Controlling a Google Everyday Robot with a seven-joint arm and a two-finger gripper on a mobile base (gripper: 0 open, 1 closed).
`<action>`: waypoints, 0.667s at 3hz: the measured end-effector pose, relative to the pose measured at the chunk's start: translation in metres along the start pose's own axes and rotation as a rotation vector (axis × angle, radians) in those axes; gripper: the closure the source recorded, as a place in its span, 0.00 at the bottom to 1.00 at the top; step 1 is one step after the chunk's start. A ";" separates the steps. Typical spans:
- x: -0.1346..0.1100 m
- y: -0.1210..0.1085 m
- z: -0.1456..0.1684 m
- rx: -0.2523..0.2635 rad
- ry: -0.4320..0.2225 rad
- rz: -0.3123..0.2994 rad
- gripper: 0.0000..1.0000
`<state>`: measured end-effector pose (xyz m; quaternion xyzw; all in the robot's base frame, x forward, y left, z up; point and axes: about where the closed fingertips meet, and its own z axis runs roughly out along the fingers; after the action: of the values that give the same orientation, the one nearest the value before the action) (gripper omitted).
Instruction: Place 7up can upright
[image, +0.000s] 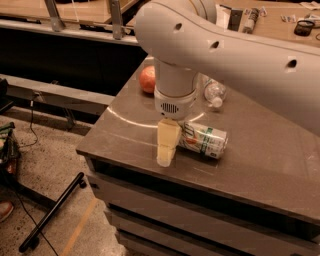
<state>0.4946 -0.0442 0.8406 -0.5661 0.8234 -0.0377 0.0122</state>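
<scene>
The 7up can (204, 140) lies on its side on the dark table top (265, 155), near the front edge, white and green with a red-orange mark, its long axis running left to right. My gripper (166, 152) hangs straight down from the large white arm (225, 45), its tip close to the table, right at the can's left end. I cannot tell whether it touches the can. The can is not lifted.
A red-orange round fruit (147, 80) sits at the back left of the table. A clear plastic bottle (214, 92) lies behind the can. The table's front edge is just below the gripper. Floor with a black stand leg (55, 210) lies to the left.
</scene>
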 end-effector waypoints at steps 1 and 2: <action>0.007 -0.007 0.009 0.008 0.023 0.072 0.00; 0.020 -0.018 0.009 0.017 0.017 0.140 0.00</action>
<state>0.5046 -0.0698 0.8330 -0.5068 0.8606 -0.0486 0.0127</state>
